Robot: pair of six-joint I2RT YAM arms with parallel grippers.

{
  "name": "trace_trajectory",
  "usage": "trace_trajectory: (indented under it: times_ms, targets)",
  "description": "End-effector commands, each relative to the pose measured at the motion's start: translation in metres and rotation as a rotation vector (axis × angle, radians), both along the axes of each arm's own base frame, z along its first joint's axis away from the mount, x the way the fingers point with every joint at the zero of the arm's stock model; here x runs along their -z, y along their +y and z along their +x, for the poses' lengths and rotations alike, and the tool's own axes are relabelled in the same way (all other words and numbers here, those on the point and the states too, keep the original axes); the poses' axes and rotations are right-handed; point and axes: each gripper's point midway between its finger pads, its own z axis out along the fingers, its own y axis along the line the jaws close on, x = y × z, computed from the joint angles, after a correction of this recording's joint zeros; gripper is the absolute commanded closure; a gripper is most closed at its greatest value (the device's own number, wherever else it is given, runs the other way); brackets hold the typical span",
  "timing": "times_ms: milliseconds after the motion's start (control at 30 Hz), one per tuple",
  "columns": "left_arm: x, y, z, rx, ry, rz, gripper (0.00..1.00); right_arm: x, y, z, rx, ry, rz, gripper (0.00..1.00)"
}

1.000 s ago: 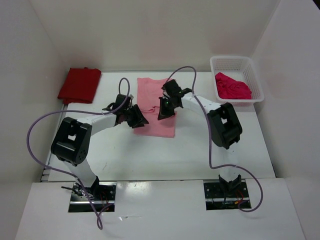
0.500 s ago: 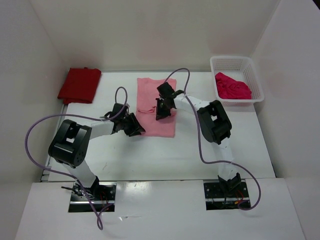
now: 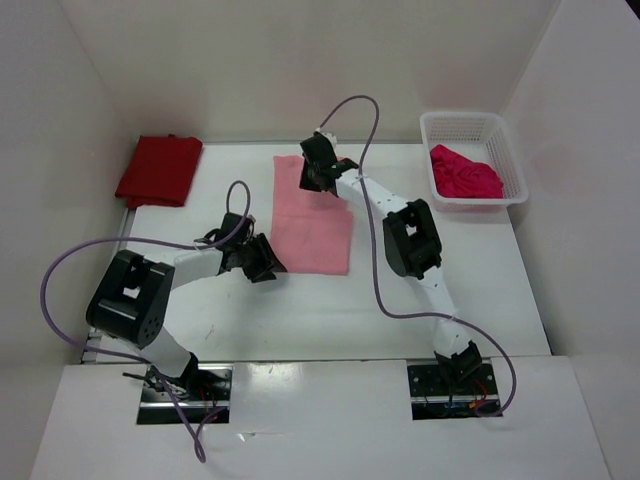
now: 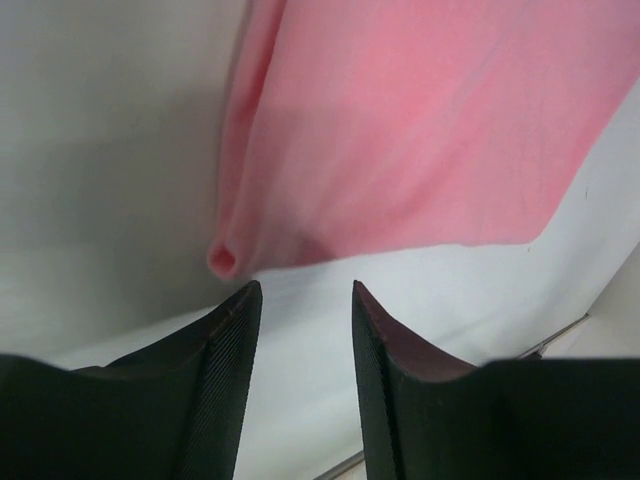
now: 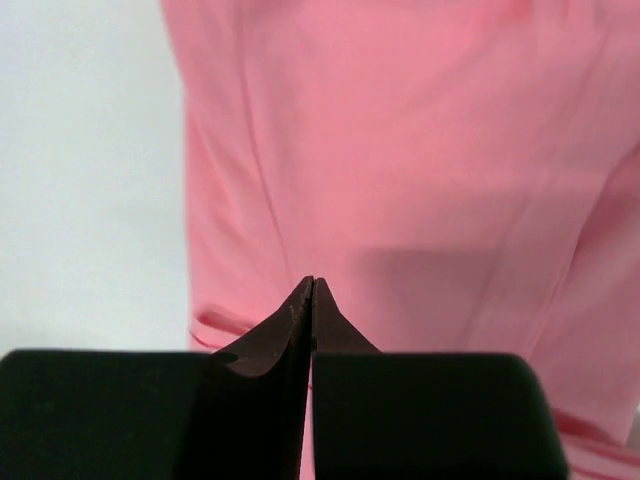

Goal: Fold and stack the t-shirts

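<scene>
1. Two arms, white tubular links joined by chunky black housings: left arm (image 3: 128, 300), right arm (image 3: 408, 238).
2. Thin mauve-grey cable (image 3: 352, 98) looping along each.
3. Black tapered gripper fingers (image 4: 222, 385) with finely ribbed inner faces.
4. Bare metal base plates (image 3: 215, 397).

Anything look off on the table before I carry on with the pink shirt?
Nothing serious. The light pink shirt lies flat as a folded strip, but its near left corner is curled into a small roll. The crimson shirt sits crumpled, unfolded, in the basket.
</scene>
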Motion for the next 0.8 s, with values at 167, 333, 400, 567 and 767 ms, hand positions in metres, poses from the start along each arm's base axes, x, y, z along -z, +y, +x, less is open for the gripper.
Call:
trace_trajectory:
  times_ms: [167,333,400,567,767]
  targets:
    - [-0.057,0.015,0.009,-0.037,-0.123,-0.008,0.49,-0.06,-0.025,-0.05,-0.091,0.019,-0.007,0.98]
    - [-0.046,0.032,0.015,-0.091,-0.105,0.009,0.49,-0.048,-0.054,-0.149,-0.166,0.193,0.162,1.0]
    - [-0.029,0.034,0.013,-0.094,-0.059,0.015,0.49,-0.033,-0.066,-0.181,-0.17,0.263,0.196,1.0]
    - [-0.004,0.036,0.02,-0.095,-0.012,0.034,0.49,-0.007,-0.089,-0.223,-0.115,0.345,0.232,0.67]
    - [0.014,0.032,0.029,-0.053,0.021,0.044,0.52,0.016,-0.093,-0.237,-0.103,0.403,0.259,0.5]
